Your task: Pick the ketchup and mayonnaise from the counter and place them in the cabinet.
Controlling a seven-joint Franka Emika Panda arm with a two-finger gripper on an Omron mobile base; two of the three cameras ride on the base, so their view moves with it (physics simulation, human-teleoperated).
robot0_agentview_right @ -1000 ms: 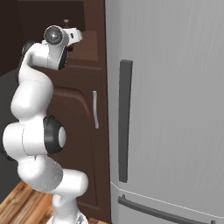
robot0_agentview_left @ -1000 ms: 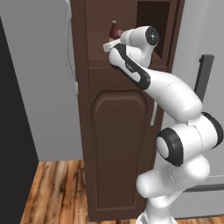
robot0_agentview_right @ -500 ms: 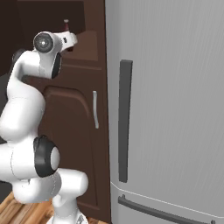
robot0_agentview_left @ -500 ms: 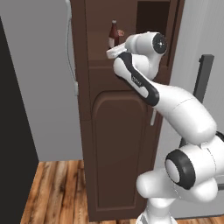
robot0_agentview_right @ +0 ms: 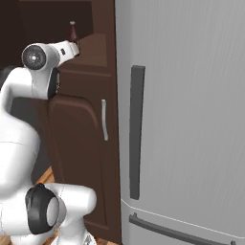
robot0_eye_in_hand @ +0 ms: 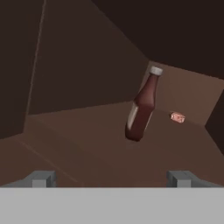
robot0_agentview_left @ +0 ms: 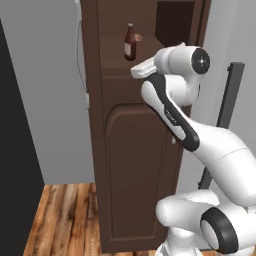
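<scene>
The cabinet (robot0_agentview_left: 135, 165) is the biggest thing ahead of the pincer (robot0_eye_in_hand: 111, 177), a tall dark wooden unit with an arched door below and an open niche above, and the arm has pulled back from that niche over the last second: a second ago the hand was right up against the ketchup bottle (robot0_agentview_left: 130, 42), and now it sits lower and nearer the robot, with the bottle standing alone on the niche floor beyond and above it. In the hand view the pincer's two tips stand wide apart with nothing between them, and the bottle lies ahead of them, well apart, leaning in the picture only because the hand is rolled. That reads as the ketchup delivered and let go, so half the task looks done and the mayonnaise is the part left. The mayonnaise jar and the counter cannot be placed from here, so where the arm must go next is unknown. A small pinkish object (robot0_eye_in_hand: 177, 117) lies on the niche floor beyond the bottle, too small to identify. The big grey fridge (robot0_agentview_right: 191, 119) to one side is cut off by the frame, and the niche's back is too dark to read.
</scene>
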